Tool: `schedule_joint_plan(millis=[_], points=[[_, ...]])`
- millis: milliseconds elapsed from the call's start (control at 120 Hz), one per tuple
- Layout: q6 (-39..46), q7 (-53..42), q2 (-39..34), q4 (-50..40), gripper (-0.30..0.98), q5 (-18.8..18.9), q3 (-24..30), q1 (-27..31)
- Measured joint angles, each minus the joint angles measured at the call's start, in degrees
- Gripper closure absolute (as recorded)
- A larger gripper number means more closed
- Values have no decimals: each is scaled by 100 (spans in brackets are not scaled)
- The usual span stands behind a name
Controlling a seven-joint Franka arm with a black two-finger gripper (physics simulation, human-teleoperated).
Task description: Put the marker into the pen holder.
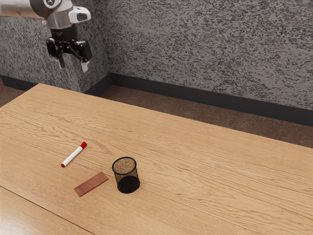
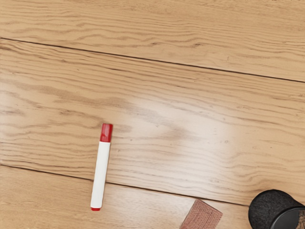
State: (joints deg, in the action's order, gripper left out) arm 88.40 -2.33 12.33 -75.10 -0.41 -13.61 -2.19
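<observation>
White with red ends, the slim marker (image 1: 74, 155) lies flat while the gripper (image 1: 73, 65) hangs with fingers parted.

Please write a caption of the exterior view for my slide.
Marker, reddish block and mesh pen holder on a wooden table, the open hand clear of them.

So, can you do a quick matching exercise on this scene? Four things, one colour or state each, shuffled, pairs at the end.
1. marker
2. pen holder
3. flat block
4. gripper

A. black mesh, standing upright
B. open, up in the air
C. white with red ends
D. reddish brown all over

Pairs: 1-C, 2-A, 3-D, 4-B
</observation>
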Motion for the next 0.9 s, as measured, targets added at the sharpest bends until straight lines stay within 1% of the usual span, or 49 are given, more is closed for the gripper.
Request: schedule_joint_plan(millis=[250,283,392,450,550,683,733,808,900], points=[[-31,-247,166,222,2,-59,-64,24],[94,-273,369,305,2,-67,-39,8],[725,-347,1337,379,2,-80,-12,-6],[980,-378,1589,360,2,-81,-38,34],[1284,-442,2087,373,2,-214,-28,197],[1648,-727,2665,329,2,-262,-37,439],[1814,-852,2714,136,2,-270,-40,493],[2185,-1070,2458,-639,2,-276,-44,539],[2582,-1334,2273,-1280,2,-264,-45,544]])
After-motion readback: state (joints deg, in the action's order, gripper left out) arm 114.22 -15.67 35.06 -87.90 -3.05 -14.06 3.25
